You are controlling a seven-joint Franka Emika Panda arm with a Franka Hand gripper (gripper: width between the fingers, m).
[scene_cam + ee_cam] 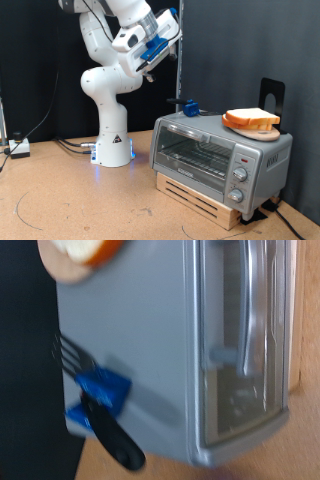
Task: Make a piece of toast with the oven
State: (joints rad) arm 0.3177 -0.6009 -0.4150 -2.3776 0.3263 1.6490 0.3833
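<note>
The silver oven (220, 155) stands on a wooden base at the exterior view's right, with its glass door shut. Two slices of toast (250, 117) lie stacked on a pale tan dish (249, 129) on top of the oven. My gripper (165, 38) hangs high in the air above and to the exterior view's left of the oven, touching nothing. In the wrist view I see the oven's top (140, 330), its door handle (250, 310) and an edge of the toast (85, 250). No fingers show there.
A black-handled fork in a blue holder (100, 400) sits on the oven's top rear corner and also shows in the exterior view (188, 106). A black stand (272, 95) rises behind the oven. Cables (60, 143) lie by the robot base.
</note>
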